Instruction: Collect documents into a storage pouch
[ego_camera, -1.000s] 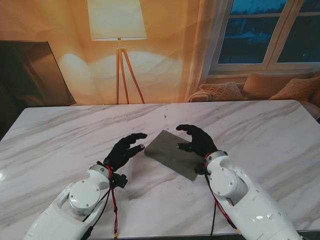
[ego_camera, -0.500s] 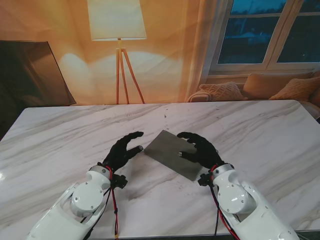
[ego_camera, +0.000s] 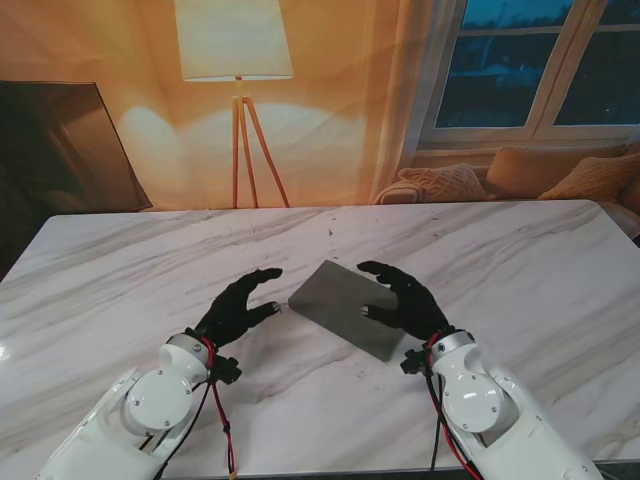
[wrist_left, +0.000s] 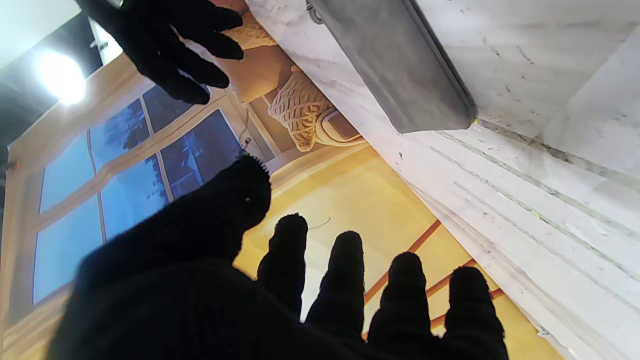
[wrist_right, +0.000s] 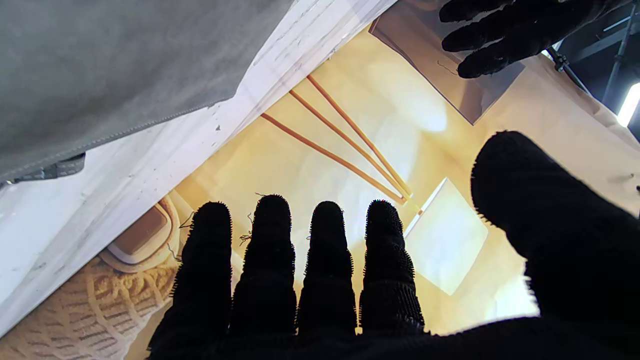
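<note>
Both our hands are spread and empty, left hand (ego_camera: 238, 305) just left of the gray pouch (ego_camera: 345, 305), right hand (ego_camera: 405, 298) over its right end, nearer.

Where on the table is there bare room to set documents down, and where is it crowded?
Bare marble table runs left of the left hand, right of the right hand, and along the far edge. It is crowded at the middle, where both open hands flank the grey pouch.
</note>
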